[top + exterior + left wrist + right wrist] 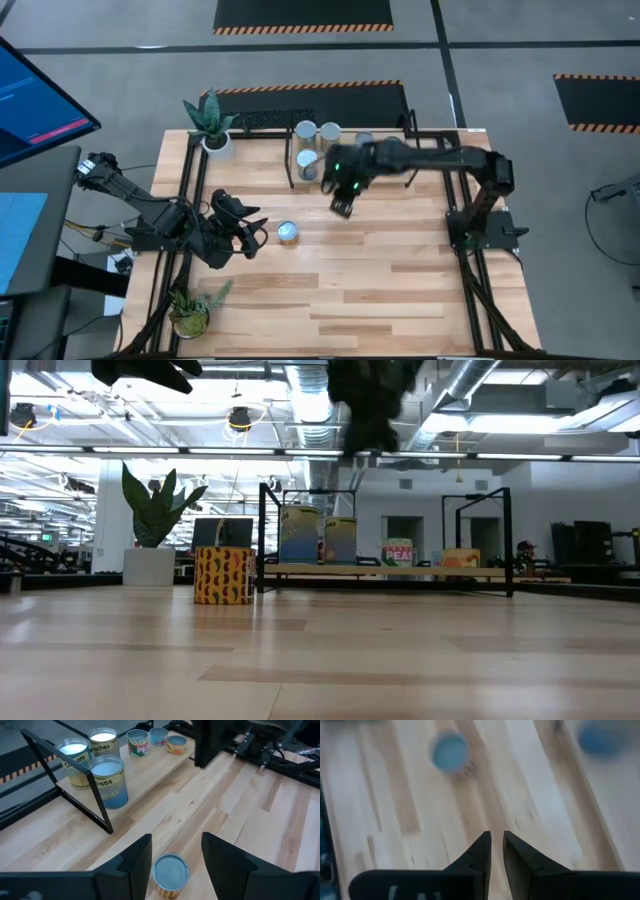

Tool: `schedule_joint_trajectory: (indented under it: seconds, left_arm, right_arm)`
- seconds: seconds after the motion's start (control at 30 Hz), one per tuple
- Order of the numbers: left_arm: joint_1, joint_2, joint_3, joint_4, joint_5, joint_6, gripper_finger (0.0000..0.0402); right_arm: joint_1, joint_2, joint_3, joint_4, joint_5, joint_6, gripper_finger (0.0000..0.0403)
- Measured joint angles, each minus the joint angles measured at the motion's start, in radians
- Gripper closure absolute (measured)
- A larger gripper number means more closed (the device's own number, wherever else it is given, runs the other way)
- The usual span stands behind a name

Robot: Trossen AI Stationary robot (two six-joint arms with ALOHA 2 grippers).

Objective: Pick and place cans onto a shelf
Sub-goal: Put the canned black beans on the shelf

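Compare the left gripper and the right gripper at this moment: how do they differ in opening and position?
The left gripper is partly open, well above the table with a lone can below and beyond its fingers; the right gripper is nearly closed, with only a thin gap. The left one sits near the table's left side, the right one beside the shelf. Neither holds anything.

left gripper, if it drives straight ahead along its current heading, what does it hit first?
Most likely the lone can standing on the table. It sits well below the left gripper, beyond the tips. Past it lies bare table, then the shelf. Depth is hard to judge.
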Motion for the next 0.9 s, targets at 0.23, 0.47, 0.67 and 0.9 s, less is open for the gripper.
schedule_joint_trajectory:
  seconds: [0.23,0.47,0.67,0.9]
  left_arm:
    - [-0.05,-0.048,0.008,-0.027,-0.039,0.05,0.0239]
    - [-0.106,-0.152,0.008,-0.16,-0.111,0.006,0.0239]
    - [-0.106,-0.206,0.008,-0.18,-0.131,0.048,0.0239]
    - [-0.1,-0.257,0.008,-0.195,-0.166,0.067,0.0239]
  right_arm:
    - [0.186,0.002,0.0,0.372,0.18,-0.021,0.0328]
    - [0.197,0.11,0.005,0.518,0.17,-0.057,0.0326]
    - [0.179,0.224,0.035,0.555,0.061,-0.091,0.0293]
    - [0.177,0.375,0.161,0.551,0.007,-0.143,0.021]
